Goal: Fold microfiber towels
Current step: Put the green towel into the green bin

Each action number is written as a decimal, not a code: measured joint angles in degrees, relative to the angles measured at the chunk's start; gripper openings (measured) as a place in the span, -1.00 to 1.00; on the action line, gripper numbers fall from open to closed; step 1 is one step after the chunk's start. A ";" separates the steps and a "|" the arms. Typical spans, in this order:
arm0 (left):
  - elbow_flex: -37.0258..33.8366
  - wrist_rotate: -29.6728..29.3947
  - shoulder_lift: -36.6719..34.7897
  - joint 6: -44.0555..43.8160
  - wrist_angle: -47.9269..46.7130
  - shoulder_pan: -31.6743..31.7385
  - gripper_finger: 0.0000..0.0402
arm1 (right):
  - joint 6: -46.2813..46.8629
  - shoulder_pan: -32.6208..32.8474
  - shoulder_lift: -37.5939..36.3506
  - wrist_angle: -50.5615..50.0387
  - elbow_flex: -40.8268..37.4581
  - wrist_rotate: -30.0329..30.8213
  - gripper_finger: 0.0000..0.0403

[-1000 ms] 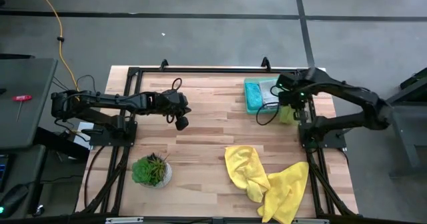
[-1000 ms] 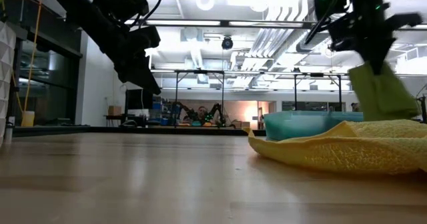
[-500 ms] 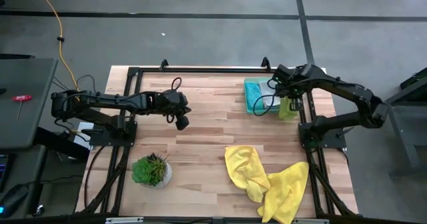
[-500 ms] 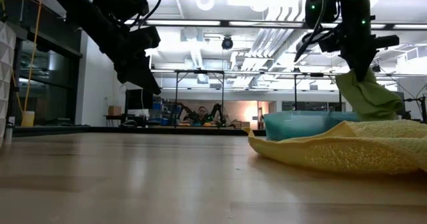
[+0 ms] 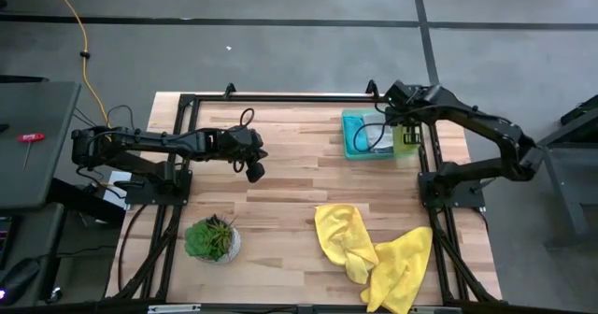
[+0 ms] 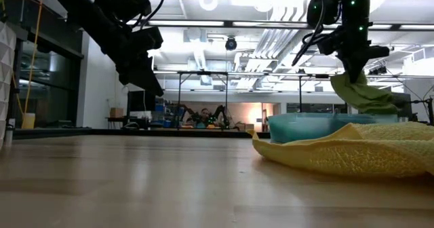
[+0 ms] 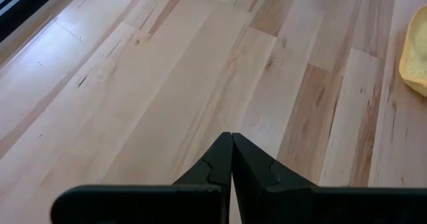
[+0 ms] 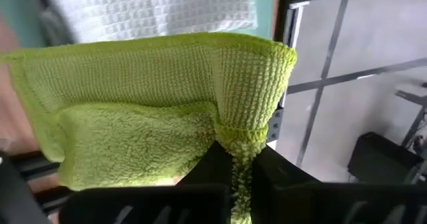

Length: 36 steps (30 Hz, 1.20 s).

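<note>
Low view: lime green towel point(image 6: 359, 93) hangs vertically, pinched by right hand point(image 6: 354, 72).

Towels: two yellow point(image 5: 374, 249); one lime point(image 8: 147, 111); one white point(image 8: 147, 11); one plant point(image 5: 212, 238)

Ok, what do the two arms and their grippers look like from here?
Both arms are dark, jointed, with black cables looping near the wrists. The left gripper has two black wedge-shaped fingers tapering to a point. The right gripper looks alike; a green light glows near its wrist in the low view.

Lime towel point(image 8: 147, 111): folded, hanging pinched, far right. White towel point(image 8: 153, 11): beneath it. Yellow towels point(image 5: 374, 249): crumpled heap, near right.
</note>
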 joint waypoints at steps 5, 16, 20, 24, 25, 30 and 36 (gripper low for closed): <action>0.00 0.00 0.00 0.04 0.00 0.00 -1.00 | 0.22 -1.75 2.64 0.36 -0.69 -1.22 -1.00; 0.00 0.02 0.00 -0.46 0.02 0.00 -1.00 | -4.28 -2.30 10.41 2.75 -4.09 -2.05 -1.00; 0.00 -0.02 0.00 -0.47 0.02 0.00 -1.00 | -4.28 -2.32 12.10 6.49 -4.11 -2.11 -1.00; 0.00 -0.02 0.00 -0.48 0.02 0.00 -1.00 | -4.28 -2.30 13.73 7.77 -4.11 -2.16 -0.97; 0.00 -0.04 0.00 -0.48 0.02 0.00 -1.00 | -4.28 -2.32 14.12 7.94 -4.11 -2.17 -0.96; 0.00 -0.07 0.00 -0.78 0.02 0.00 -1.00 | -4.11 -2.30 15.74 8.21 -4.11 -2.14 -0.87; 0.00 -0.17 0.00 -1.99 0.02 0.00 -1.00 | -1.48 -2.43 17.04 8.41 -4.11 -1.40 -0.75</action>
